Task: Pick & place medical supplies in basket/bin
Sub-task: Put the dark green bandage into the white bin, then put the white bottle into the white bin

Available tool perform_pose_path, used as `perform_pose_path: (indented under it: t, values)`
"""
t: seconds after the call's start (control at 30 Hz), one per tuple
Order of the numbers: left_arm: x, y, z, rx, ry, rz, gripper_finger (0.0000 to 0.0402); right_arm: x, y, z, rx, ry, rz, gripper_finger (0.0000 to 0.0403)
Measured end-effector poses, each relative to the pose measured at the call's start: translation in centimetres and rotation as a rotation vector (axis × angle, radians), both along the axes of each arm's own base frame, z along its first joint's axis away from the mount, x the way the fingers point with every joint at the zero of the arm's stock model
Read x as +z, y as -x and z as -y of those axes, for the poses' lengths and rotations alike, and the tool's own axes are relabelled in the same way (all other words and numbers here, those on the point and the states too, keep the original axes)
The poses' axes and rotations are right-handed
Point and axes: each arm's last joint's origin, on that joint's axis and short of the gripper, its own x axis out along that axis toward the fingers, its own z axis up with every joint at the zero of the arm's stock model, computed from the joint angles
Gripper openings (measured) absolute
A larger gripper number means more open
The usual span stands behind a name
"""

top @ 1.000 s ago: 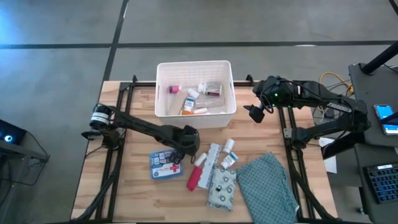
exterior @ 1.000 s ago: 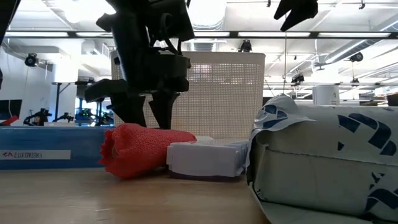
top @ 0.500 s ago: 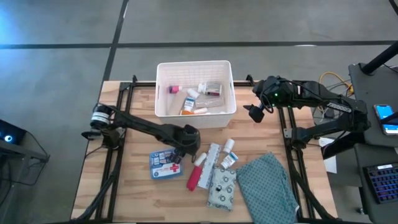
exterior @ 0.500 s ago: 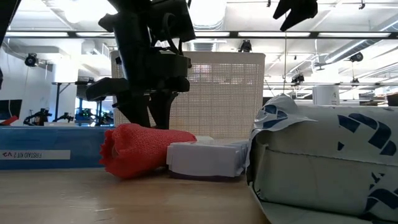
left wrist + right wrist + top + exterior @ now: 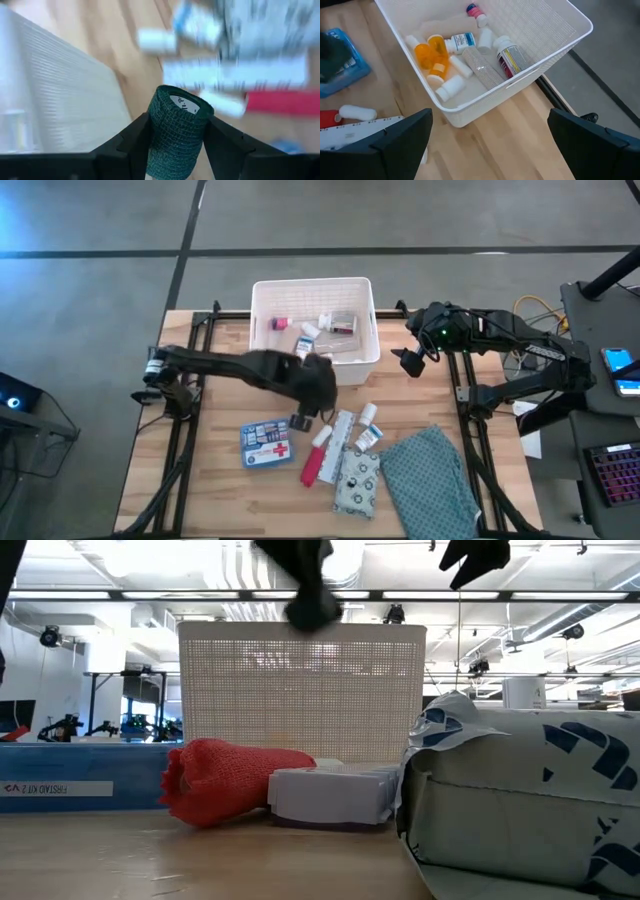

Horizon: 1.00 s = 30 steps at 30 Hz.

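Wooden table (image 5: 210, 470): left gripper (image 5: 176, 131) (raised) clamps green bandage roll (image 5: 179, 125).

A dark green bandage roll (image 5: 179, 131) sits clamped upright between the left jaws; the white lattice basket (image 5: 364, 362) holds bottles and orange vials (image 5: 431, 59); other supplies lie on the surface

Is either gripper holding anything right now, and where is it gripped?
The left gripper holds a dark green bandage roll, clamped across its sides. The right gripper is open and empty.
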Motion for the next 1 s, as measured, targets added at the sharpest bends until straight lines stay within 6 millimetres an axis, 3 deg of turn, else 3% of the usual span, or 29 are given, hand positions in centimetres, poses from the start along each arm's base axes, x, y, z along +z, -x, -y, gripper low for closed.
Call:
perform_pose_path:
  t: [0.17,0.3,0.4,0.5,0.6,0.8,1.0]
  values:
    - [7.8,0.5,-1.2,0.122,0.017,0.279,0.0146,0.0,0.0,0.0,0.015,0.011,-0.008,0.0384]
    - [10.5,1.4,-4.6,0.389,-0.254,0.388,0.0146,0.0,0.0,0.0,0.016,0.012,-0.009,0.0384]
    - [10.2,1.7,-8.5,0.568,-0.401,0.348,0.0153,0.0,0.0,0.0,0.004,0.0,-0.004,0.0384]
    - [8.8,2.1,-12.7,0.672,-0.398,0.29,0.0175,-0.1,0.1,-0.1,0.016,-0.022,-0.009,0.0384]
    - [7.2,2.6,-15.6,0.802,-0.356,0.26,0.0209,-0.4,0.3,-0.6,0.049,-0.079,-0.044,0.0384]
    - [7.3,2.6,-15.2,0.817,-0.331,0.28,0.0274,-2.6,0.8,-2.6,0.169,-0.103,-0.226,0.0384]
    - [8.1,3.3,-13.3,0.758,-0.338,0.267,0.0294,-5.8,-0.1,-4.2,0.319,-0.057,-0.341,0.0384]
